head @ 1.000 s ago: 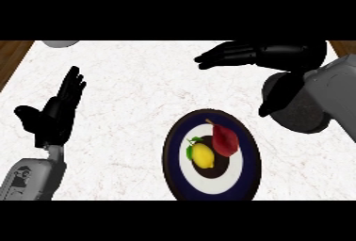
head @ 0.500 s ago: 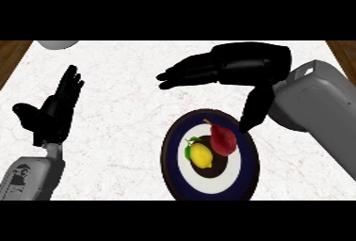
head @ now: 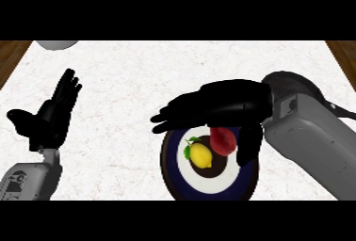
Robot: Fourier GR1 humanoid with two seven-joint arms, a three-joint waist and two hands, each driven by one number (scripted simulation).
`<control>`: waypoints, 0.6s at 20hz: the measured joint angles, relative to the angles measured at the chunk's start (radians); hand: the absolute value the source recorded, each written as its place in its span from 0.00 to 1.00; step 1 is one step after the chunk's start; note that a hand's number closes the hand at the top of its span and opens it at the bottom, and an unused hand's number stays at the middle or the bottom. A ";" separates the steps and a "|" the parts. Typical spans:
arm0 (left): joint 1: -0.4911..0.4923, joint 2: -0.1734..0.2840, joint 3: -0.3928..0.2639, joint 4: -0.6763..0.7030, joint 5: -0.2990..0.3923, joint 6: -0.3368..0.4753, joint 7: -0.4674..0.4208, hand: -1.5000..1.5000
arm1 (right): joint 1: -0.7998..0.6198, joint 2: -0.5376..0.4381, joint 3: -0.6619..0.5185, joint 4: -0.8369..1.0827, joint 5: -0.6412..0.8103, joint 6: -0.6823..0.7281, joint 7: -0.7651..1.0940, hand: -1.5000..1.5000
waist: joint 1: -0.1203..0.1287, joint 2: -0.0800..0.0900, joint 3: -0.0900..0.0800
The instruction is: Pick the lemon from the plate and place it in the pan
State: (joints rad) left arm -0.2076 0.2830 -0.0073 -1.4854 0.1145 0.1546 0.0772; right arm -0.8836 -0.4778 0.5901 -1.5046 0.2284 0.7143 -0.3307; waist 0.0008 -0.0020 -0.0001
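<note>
**A:** Fingers (head: 182, 113) on the right hand (head: 222, 106) are stretched out flat and relaxed, holding nothing atm. They point toward the view's left, and the hand sits over the far rim of the plate (head: 179, 176), hiding that part of it. The thumb (head: 248, 146) hangs down along the plate's right side.

**B:** And the lemon, where's that?

**A:** The lemon (head: 201, 155) is on the plate, on the dark centre spot, w/ a little green leaf at its upper left. Right beside it, touching or nearly so (can't tell which), is a red fruit (head: 222, 140), partly tucked under the palm. The hand isn't touching the lemon afaict.

**B:** Plate looks like what?

**A:** Dark blue rim, white ring, dark middle. It's at the near edge of the white marbled bench (head: 173, 70), a bit right of centre.

**B:** Other hand?

**A:** Left hand (head: 50, 120) is up near the view's left edge, fingers straight and pointing away from the robot, thumb sticking out to the left. Open, resting, nothing in it. Well apart from the plate.

**B:** Any pan?

**A:** There's a dark round thing (head: 295, 84) behind the right forearm (head: 313, 146), w/ what looks like a handle poking out on the right. Prob the pan, but the arm covers most of it, so can't say for sure. Also a pale grey rounded object (head: 57, 44) at the far left edge of the bench, cut off by the view, can't tell what it is.
</note>
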 measured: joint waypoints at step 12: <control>-0.020 -0.023 0.028 0.030 -0.025 -0.032 -0.016 0.50 | 0.082 0.100 -0.032 0.028 0.230 0.035 0.045 0.00 | 0.004 0.002 0.000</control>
State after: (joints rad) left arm -0.2272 0.2598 0.0205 -1.4555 0.0899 0.1226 0.0611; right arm -0.8019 -0.3780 0.5581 -1.4766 0.4579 0.7489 -0.2853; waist 0.0051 0.0005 -0.0001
